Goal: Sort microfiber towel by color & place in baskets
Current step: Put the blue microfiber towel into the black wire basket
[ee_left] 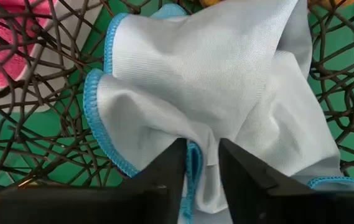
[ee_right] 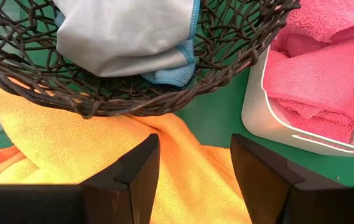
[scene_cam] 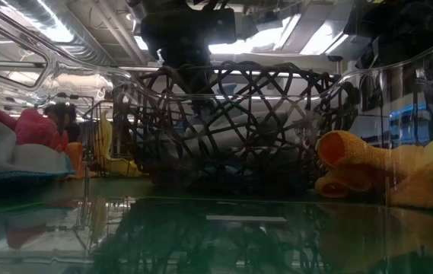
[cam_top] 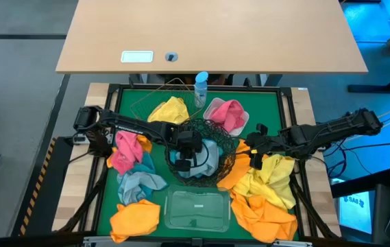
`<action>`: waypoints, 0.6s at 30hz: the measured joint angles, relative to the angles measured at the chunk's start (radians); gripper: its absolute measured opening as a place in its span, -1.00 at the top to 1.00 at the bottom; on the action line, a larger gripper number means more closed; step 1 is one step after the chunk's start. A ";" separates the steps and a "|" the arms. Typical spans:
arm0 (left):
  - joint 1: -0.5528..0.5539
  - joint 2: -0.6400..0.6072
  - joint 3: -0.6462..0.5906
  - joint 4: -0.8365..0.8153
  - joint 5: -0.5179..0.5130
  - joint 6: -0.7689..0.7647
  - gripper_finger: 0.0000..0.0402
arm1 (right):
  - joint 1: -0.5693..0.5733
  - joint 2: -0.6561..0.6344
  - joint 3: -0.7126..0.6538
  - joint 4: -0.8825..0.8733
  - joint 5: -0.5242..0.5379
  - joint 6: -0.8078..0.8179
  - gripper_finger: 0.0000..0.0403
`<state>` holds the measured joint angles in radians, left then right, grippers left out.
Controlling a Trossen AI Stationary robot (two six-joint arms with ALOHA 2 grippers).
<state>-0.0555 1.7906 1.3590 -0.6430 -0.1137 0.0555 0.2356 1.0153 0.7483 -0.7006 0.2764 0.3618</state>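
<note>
A grey towel with a blue hem [ee_left: 226,81] lies bunched in the round black wire bowl [cam_top: 230,145] at the table's middle. My left gripper [ee_left: 203,165] reaches down into the bowl, its fingers a little apart, with a fold of this towel between them. My right gripper [ee_right: 195,165] stands open just right of the bowl, above an orange towel [ee_right: 71,155], with nothing between its fingers. Pink towels [cam_top: 227,113] fill the white tray [ee_right: 257,121]. A yellow towel [cam_top: 169,110] sits in the copper wire basket. The clear tub [cam_top: 196,209] stands near the front. My left gripper has its fingers on either side of a hemmed fold [ee_left: 193,163] of the grey towel, coming from above at a slant. Whether the fingers touch the cloth I cannot tell. The towel rests on the bowl's wire bottom, slack.
Loose towels lie on the green mat: pink [cam_top: 126,151], grey [cam_top: 140,184] and orange [cam_top: 135,218] at the left, yellow [cam_top: 270,182] and orange [cam_top: 263,213] at the right. A small blue-capped bottle [cam_top: 201,88] stands at the far edge.
</note>
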 joint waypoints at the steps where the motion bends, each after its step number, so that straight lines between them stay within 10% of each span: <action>1: 0.000 -0.001 0.000 0.000 0.000 0.000 0.45 | 0.000 0.000 0.000 0.000 0.000 0.000 0.04; 18: 0.000 -0.094 0.000 -0.069 0.003 -0.004 -0.01 | 0.000 0.000 0.000 0.001 0.000 0.000 0.04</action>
<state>-0.0555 1.6962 1.3588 -0.7122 -0.1104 0.0513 0.2352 1.0153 0.7486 -0.6994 0.2764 0.3619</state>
